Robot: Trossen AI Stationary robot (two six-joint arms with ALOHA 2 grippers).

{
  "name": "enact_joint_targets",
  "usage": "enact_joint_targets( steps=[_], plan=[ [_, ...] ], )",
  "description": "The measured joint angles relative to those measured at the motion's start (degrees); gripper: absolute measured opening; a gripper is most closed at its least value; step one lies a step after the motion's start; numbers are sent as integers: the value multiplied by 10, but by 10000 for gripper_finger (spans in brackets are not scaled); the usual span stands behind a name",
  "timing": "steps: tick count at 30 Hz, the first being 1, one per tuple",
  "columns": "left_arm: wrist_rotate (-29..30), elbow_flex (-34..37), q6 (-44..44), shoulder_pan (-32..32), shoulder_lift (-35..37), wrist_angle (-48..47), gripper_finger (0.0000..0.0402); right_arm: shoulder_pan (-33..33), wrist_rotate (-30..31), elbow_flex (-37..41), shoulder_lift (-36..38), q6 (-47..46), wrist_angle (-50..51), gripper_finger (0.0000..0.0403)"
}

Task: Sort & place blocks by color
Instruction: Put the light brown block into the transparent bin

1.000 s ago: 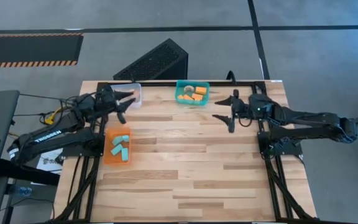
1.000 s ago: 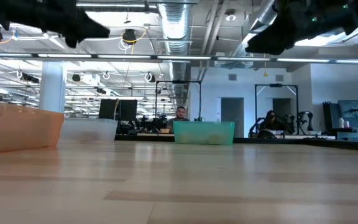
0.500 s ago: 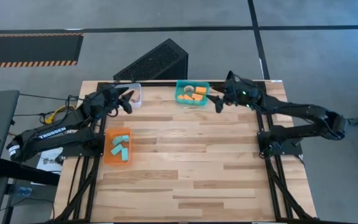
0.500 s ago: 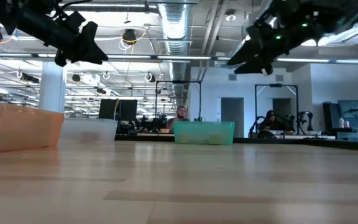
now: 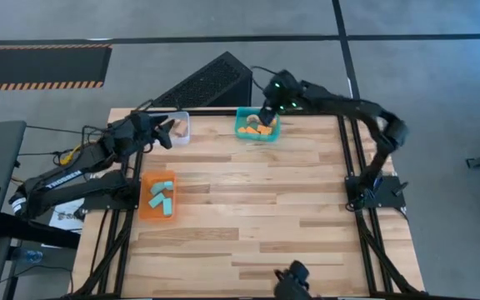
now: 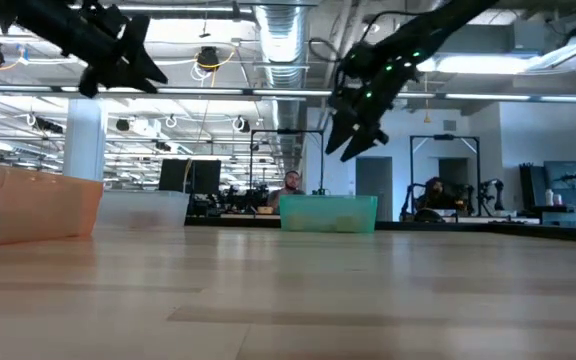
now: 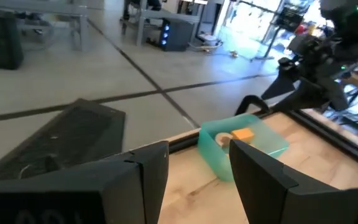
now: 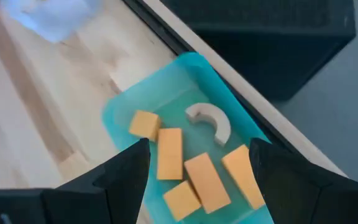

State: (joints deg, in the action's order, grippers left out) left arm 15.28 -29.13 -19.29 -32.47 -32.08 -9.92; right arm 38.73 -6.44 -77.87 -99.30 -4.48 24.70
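Note:
Several orange blocks [image 8: 169, 152] and one pale arch-shaped piece [image 8: 210, 118] lie in the teal bin [image 5: 257, 125] at the table's far edge. Teal blocks [image 5: 160, 194] lie in the orange bin [image 5: 158, 200] on the left. My right gripper [image 8: 197, 149] hangs open in the air above the teal bin, a finger to each side of the orange blocks in its wrist view. My left gripper [image 5: 167, 133] is open and raised beside the clear bin [image 5: 179, 125]. The clear bin holds a few tan pieces.
A black slatted box [image 5: 207, 82] sits on the floor beyond the far edge. A dark frame rail [image 5: 307, 111] runs along the far edge and down the right side. A small dark device [image 5: 294, 283] stands at the near edge. Bare wood [image 5: 257, 208] fills the table's middle.
My right gripper has swung from the right side of the table toward the far edge and leftward, ending over the teal bin with its fingers pointing down. My left gripper has edged toward the clear bin and sunk a little. No block has moved.

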Motion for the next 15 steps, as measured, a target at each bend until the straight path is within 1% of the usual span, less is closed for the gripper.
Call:
enact_joint_targets(
  steps=[3, 6, 11, 15],
  plan=[
    [33, -41, -4, 0, 11, -77, 155, 6, -4, -75, -61, 0, 68, 295],
    [56, -74, -8, 0, 14, -105, 155, 8, -4, -136, -116, 0, 125, 295],
    [48, -81, 10, -11, 11, -102, 155, 6, -1, -216, -207, 0, 184, 295],
    [20, -81, 3, -29, 2, -112, 155, 7, 4, -285, -261, -1, 237, 295]
  ],
)
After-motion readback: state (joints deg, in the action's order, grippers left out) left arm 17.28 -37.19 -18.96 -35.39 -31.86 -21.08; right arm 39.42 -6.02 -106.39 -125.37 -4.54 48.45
